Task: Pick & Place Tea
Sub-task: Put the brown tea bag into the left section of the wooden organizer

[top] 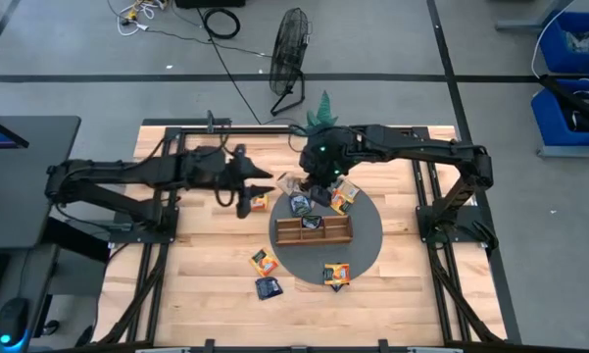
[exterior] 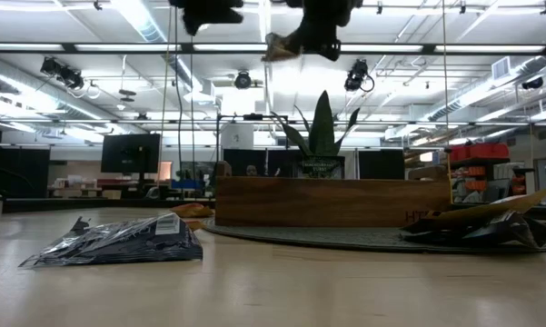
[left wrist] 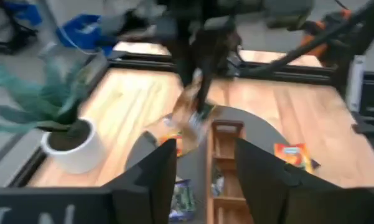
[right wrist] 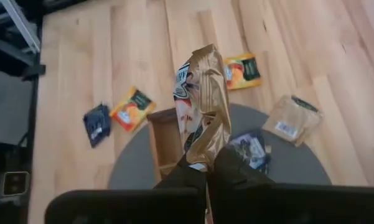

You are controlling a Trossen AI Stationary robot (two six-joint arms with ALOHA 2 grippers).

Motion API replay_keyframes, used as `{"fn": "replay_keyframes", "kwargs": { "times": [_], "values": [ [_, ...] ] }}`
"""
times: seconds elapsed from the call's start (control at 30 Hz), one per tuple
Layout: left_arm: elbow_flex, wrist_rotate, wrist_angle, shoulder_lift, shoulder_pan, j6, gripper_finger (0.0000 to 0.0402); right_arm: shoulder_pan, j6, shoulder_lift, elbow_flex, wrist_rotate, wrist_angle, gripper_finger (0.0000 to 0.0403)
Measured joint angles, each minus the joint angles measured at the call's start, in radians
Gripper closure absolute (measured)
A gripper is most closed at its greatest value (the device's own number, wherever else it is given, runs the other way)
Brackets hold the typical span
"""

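Note:
My right gripper (right wrist: 206, 169) is shut on a gold-tan tea sachet (right wrist: 202, 99), high above the brown wooden tray (top: 314, 230); the low view shows gripper and sachet (exterior: 277, 45) far above the table. The tray rests on a round grey mat (top: 372, 240). My left gripper (left wrist: 205, 180) is open, hovering left of the mat's far-left edge (top: 245, 196). Loose sachets lie flat: an orange one (top: 265, 262), a dark blue one (top: 269, 287) and another orange one (top: 335, 275) near the tray, with several more beyond it (top: 345, 196). My right gripper pinches the gold-tan sachet by its lower end (right wrist: 202, 158) between the two fingers (right wrist: 233, 171). The sachet is lifted clear of table and tray. In the right wrist view it sticks out past the fingertips, crumpled along its length.
A potted green plant (top: 323, 110) stands at the table's far edge, just behind the right gripper. A crumpled dark sachet (exterior: 118, 241) lies on bare wood near the front. Black frame rails run along the table's sides. Open wood lies left and right of the mat.

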Motion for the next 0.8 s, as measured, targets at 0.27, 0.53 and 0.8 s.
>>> {"fn": "replay_keyframes", "kwargs": {
  "times": [0.27,0.53,0.8],
  "values": [
    [0.135,0.093,-0.019,0.183,0.011,0.001,0.0159,0.037,-0.008,0.014,-0.001,0.002,0.045,0.0403],
    [0.149,0.133,-0.016,0.262,0.001,-0.004,0.0146,0.058,-0.009,0.014,-0.001,0.01,0.048,0.0403],
    [0.148,0.125,-0.084,0.254,0.003,-0.026,0.0216,0.076,-0.044,0.014,0.0,0.011,-0.015,0.0403]
  ]
}}
